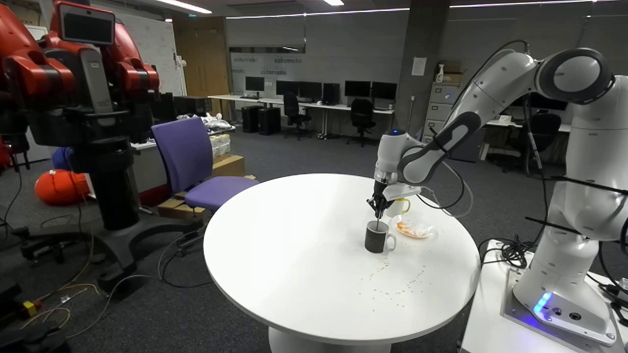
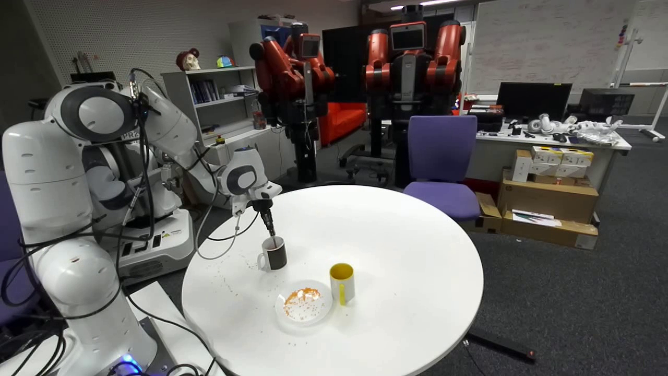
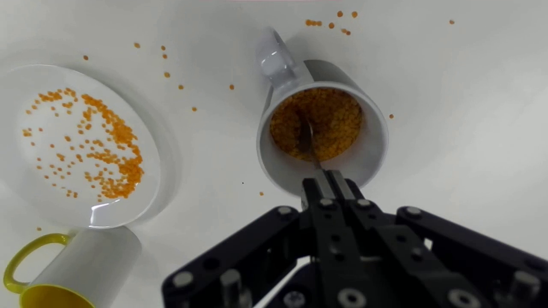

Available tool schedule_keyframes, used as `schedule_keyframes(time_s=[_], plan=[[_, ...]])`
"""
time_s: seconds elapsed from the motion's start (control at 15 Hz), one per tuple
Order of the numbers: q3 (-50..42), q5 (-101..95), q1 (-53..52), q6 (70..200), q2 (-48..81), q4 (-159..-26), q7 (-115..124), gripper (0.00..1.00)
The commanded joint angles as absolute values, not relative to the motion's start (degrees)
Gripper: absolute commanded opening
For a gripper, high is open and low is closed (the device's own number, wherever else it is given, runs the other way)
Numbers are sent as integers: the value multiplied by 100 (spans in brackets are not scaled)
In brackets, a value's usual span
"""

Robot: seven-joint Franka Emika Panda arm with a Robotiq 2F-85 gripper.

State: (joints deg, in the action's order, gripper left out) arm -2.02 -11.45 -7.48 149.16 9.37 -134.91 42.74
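Observation:
My gripper (image 3: 330,172) is shut on a thin metal spoon (image 3: 305,136), pointing down over a dark mug (image 1: 375,239) with a pale handle. The spoon's bowl rests among orange grains (image 3: 340,124) inside this mug, partly sunk in them; most of its handle is hidden by the fingers. The mug stands upright, its rim just below the fingertips. Beside it lies a white plate (image 3: 51,209) with leftover orange grains (image 3: 128,173) along one side. A white mug with yellow inside and handle (image 2: 348,287) stands close to the plate.
All of this sits on a round white table (image 1: 284,245), with loose grains (image 1: 387,293) scattered around the dark mug. A purple chair (image 2: 441,151) stands by the table's edge. Red robots (image 2: 409,73) stand farther back.

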Motion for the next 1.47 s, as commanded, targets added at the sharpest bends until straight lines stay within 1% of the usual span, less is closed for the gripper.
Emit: schedule_keyframes(time_s=[0.0, 0.2, 0.4, 0.6, 0.8, 1.0, 1.13, 1.4], plan=[[-133, -1108, -742, 14644, 828, -13427, 4111, 1], [-141, -1055, -735, 14905, 836, -13444, 4229, 1], [-216, -1512, -802, 14538, 826, -13367, 4488, 1], [-5, -878, -677, 14708, 817, -13404, 3916, 1], [-46, -774, -699, 14965, 837, -13407, 4128, 1], [-224, -1505, -840, 14605, 866, -13321, 4588, 1], [-112, -1439, -809, 14330, 882, -13285, 4346, 1], [107, -608, -686, 14667, 919, -13329, 3714, 1]])
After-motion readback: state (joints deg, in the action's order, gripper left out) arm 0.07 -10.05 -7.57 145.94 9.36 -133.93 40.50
